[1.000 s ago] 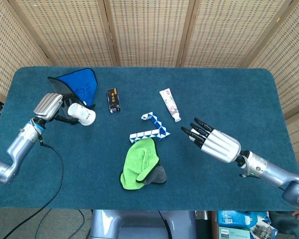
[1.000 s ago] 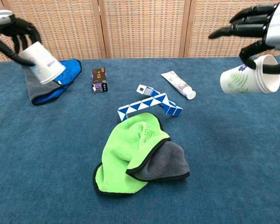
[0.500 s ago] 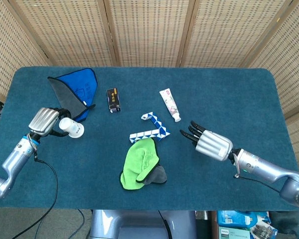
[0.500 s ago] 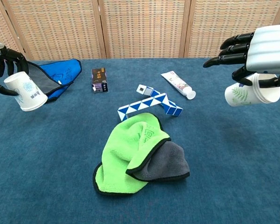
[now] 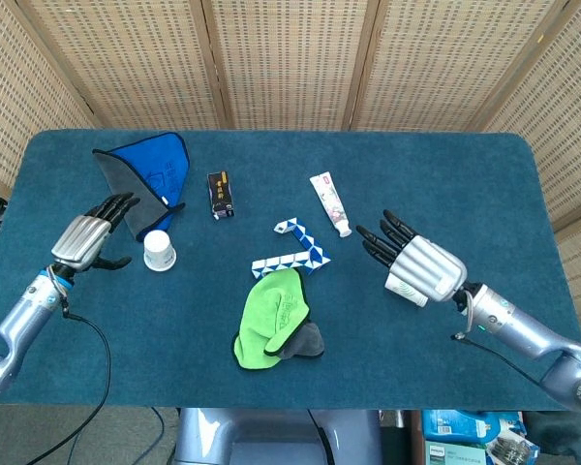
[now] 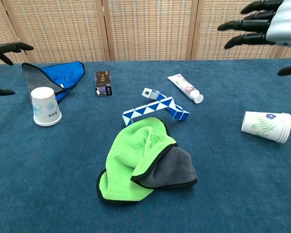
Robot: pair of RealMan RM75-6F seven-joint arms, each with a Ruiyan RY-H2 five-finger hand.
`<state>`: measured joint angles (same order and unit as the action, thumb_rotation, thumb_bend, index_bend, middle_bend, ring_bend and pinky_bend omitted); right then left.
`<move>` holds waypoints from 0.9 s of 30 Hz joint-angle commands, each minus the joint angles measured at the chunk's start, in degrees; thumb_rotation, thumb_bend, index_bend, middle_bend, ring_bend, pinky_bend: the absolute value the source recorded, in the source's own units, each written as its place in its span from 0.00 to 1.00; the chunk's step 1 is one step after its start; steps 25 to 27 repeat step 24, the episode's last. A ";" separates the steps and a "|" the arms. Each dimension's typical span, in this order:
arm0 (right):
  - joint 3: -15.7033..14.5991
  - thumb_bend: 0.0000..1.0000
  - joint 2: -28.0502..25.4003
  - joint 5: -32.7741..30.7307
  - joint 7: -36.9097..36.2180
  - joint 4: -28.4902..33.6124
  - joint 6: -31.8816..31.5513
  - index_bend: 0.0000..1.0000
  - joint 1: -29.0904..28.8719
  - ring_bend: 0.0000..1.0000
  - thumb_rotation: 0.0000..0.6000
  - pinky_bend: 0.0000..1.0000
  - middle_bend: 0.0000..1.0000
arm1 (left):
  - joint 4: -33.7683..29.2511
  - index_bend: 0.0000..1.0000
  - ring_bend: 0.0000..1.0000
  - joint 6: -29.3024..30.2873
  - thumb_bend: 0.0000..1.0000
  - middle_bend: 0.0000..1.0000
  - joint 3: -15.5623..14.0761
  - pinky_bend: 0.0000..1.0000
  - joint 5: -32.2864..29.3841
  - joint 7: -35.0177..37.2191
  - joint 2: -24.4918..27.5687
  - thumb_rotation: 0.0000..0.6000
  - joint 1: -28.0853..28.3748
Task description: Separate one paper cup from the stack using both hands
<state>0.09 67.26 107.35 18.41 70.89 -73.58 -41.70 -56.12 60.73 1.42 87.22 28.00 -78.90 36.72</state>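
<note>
A single white paper cup [image 5: 159, 250] [image 6: 45, 106] stands upside down on the blue table, next to the blue cloth. My left hand [image 5: 92, 232] [image 6: 5, 48] hovers just left of it, fingers spread, holding nothing. The remaining cup stack [image 6: 266, 126] lies on its side at the right, mouth facing right, with a leaf print. In the head view only part of the stack peeks out under my right hand [image 5: 418, 262]. That right hand [image 6: 262, 22] is raised above the stack, fingers spread and empty.
A blue and grey cloth [image 5: 145, 170] lies at the back left, with a small black box [image 5: 221, 194] beside it. A toothpaste tube [image 5: 330, 203], a blue-white snake puzzle [image 5: 295, 250] and a green and grey cloth [image 5: 276, 320] occupy the middle.
Both hands lowered their cups to the table and let go. The left cup now stands upside down, the right stack lies on its side, and both hands have opened, the right one also lifting.
</note>
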 commanded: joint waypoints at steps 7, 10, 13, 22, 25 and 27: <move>2.82 0.00 -1.16 -12.02 -6.88 7.82 -11.79 0.07 12.54 0.02 1.00 0.00 0.00 | -12.39 0.00 0.00 6.99 0.21 0.00 1.73 0.00 -6.04 -6.90 7.07 1.00 -7.61; 2.24 0.00 -0.35 -16.00 -9.19 9.89 -13.72 0.02 17.00 0.00 1.00 0.00 0.00 | -17.12 0.00 0.00 10.57 0.19 0.00 2.27 0.00 -9.04 -10.90 8.55 1.00 -11.28; 1.35 0.00 0.86 -19.89 -9.90 11.66 -14.78 0.00 21.38 0.00 1.00 0.00 0.00 | -21.87 0.00 0.00 15.05 0.18 0.00 2.39 0.00 -10.83 -13.84 10.13 1.00 -15.21; 0.69 0.00 5.27 -24.21 -12.31 12.70 -18.78 0.00 29.48 0.00 1.00 0.00 0.00 | -31.36 0.00 0.00 22.61 0.17 0.00 0.35 0.00 -11.02 -21.41 13.29 1.00 -22.89; 0.53 0.00 5.84 -23.75 -13.35 12.28 -19.92 0.00 30.69 0.00 1.00 0.00 0.00 | -32.89 0.00 0.00 22.98 0.17 0.00 0.13 0.00 -10.75 -22.97 13.89 1.00 -23.47; 0.53 0.00 5.84 -23.75 -13.35 12.28 -19.92 0.00 30.69 0.00 1.00 0.00 0.00 | -32.89 0.00 0.00 22.98 0.17 0.00 0.13 0.00 -10.75 -22.97 13.89 1.00 -23.47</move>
